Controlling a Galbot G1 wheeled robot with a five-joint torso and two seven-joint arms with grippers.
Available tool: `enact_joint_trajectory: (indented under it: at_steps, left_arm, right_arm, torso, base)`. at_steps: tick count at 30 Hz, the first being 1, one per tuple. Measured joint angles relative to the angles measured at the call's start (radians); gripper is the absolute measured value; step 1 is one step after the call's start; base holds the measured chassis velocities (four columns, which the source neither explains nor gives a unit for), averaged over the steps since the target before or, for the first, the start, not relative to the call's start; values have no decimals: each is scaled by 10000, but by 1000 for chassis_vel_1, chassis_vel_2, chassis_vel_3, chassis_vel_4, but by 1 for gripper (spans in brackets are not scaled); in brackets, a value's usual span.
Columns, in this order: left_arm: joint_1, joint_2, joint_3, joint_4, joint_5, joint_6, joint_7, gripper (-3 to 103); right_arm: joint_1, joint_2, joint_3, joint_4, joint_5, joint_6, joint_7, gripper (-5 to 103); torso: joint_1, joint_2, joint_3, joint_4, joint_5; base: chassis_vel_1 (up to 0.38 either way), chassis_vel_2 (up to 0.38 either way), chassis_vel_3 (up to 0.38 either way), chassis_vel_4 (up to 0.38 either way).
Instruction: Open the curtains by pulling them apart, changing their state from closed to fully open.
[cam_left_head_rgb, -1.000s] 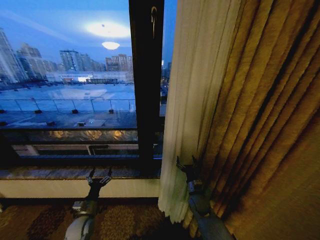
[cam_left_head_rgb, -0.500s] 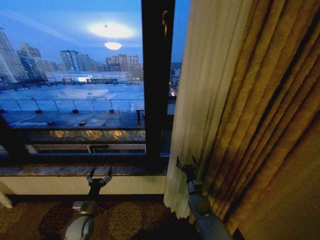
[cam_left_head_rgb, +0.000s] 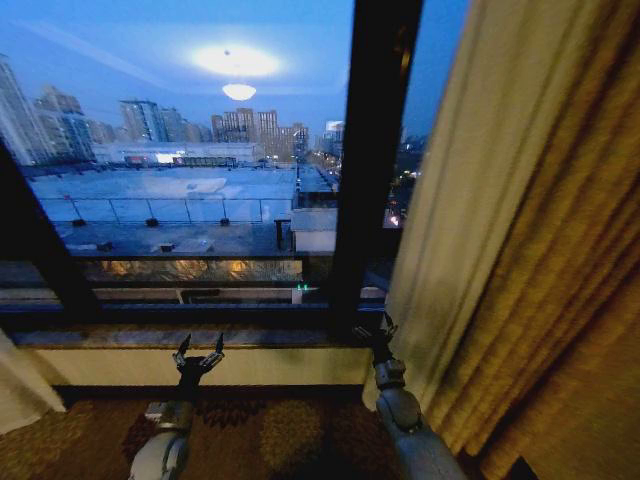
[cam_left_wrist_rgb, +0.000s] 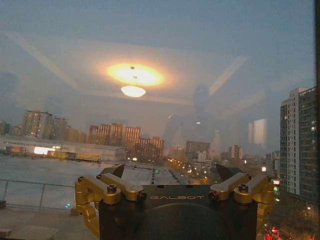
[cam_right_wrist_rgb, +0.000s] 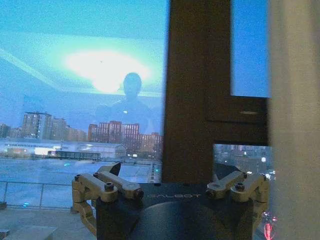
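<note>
In the head view the right sheer curtain (cam_left_head_rgb: 465, 210) hangs bunched at the right of the window, against the gold drape (cam_left_head_rgb: 580, 300). A corner of the left sheer curtain (cam_left_head_rgb: 18, 392) shows at the bottom left. My right gripper (cam_left_head_rgb: 378, 330) is open and empty, just left of the right curtain's edge and apart from it. In the right wrist view my right gripper (cam_right_wrist_rgb: 167, 170) faces the dark mullion (cam_right_wrist_rgb: 197, 100), with the sheer curtain (cam_right_wrist_rgb: 295, 125) beside it. My left gripper (cam_left_head_rgb: 200, 352) is open and empty in front of the window, and in the left wrist view my left gripper (cam_left_wrist_rgb: 170, 172) faces bare glass.
The window glass (cam_left_head_rgb: 190, 180) is uncovered between the two curtains, showing a rooftop and city buildings. A dark mullion (cam_left_head_rgb: 375, 160) divides it. A stone sill (cam_left_head_rgb: 120, 338) runs under it above a pale wall. Patterned carpet (cam_left_head_rgb: 270, 430) lies below.
The picture has shifted, so the camera has moved: mullion and right curtain now sit farther right, and the left curtain's corner has come into view. Both grippers hold their pose, still open.
</note>
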Motion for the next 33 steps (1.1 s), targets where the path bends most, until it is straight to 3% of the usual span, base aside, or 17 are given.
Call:
enact_joint_trajectory:
  at_steps: [33]
  left_arm:
    - [0, 0, 1, 0, 0, 0, 0, 100]
  right_arm:
    - [-1, -1, 0, -1, 0, 4, -1, 100]
  torso:
    - [-4, 2, -2, 0, 3]
  base:
    - [359, 349, -361, -345]
